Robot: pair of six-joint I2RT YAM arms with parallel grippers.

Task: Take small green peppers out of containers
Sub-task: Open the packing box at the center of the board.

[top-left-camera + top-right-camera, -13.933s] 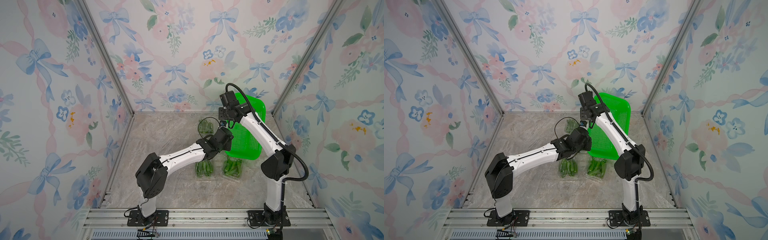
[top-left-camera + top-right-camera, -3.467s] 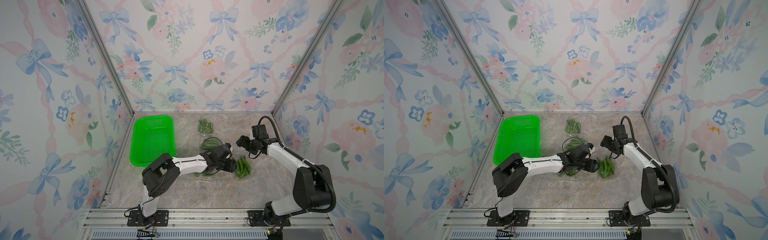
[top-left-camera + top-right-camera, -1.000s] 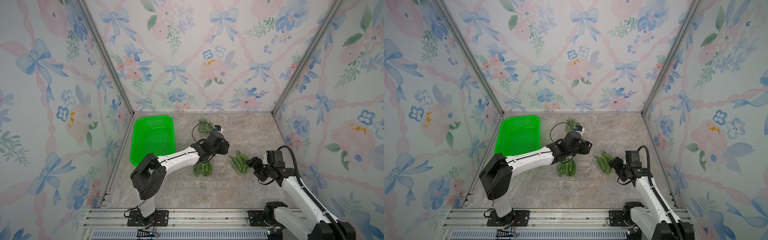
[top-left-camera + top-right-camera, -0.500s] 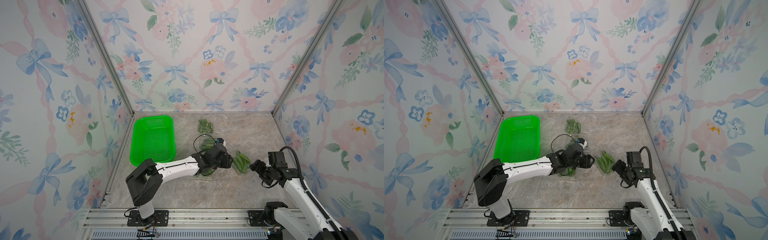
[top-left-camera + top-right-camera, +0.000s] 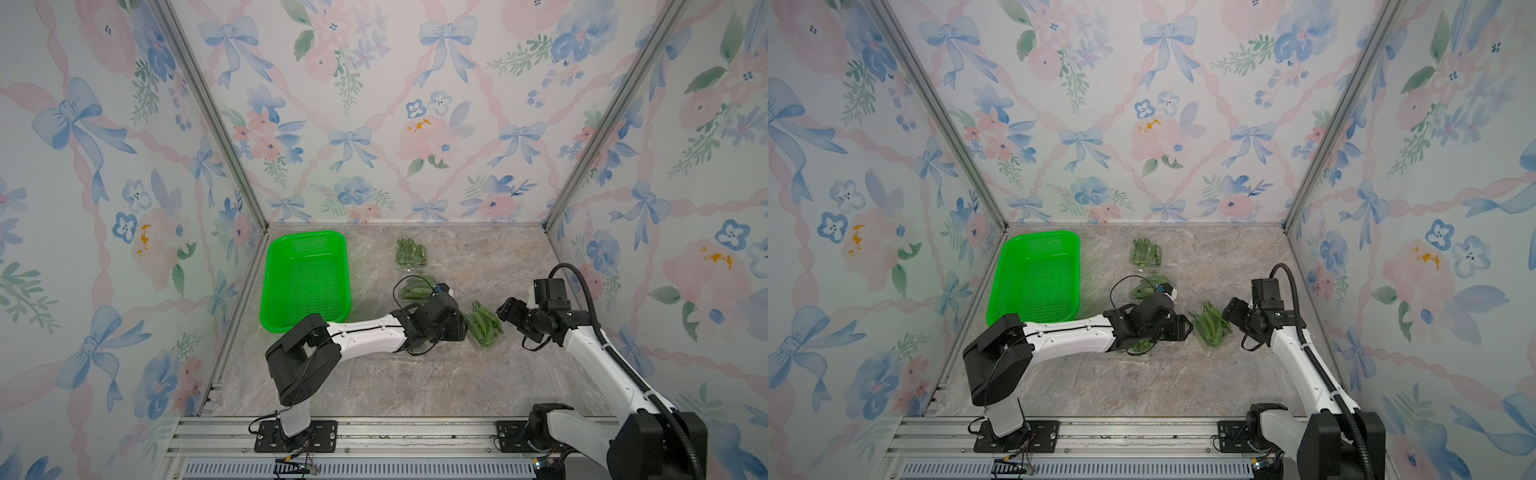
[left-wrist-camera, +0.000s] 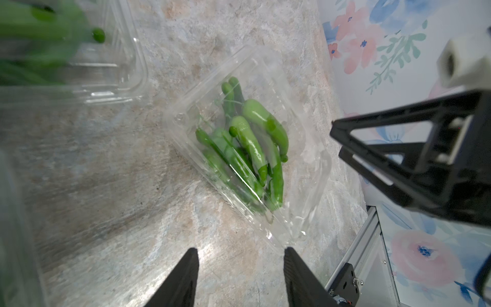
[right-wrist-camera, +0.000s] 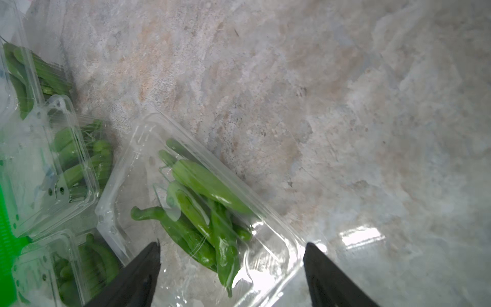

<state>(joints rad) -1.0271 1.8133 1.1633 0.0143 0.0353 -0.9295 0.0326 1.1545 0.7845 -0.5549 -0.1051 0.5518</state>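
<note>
**Flanked on both long sides**

The small green peppers [image 5: 482,323] lie in a container [image 7: 276,239] whose long axis runs away from the robot. The left gripper [image 5: 460,329], part-open and empty, sits just beside one long side. The right gripper [image 5: 508,311], wide and empty, faces the other.

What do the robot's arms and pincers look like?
The left arm and right arm are white tubes with chunky black joints. A thin black cable loops at the left wrist; a thicker black hose follows the right arm. The left gripper and right gripper each have two tapering black fingers.
</note>
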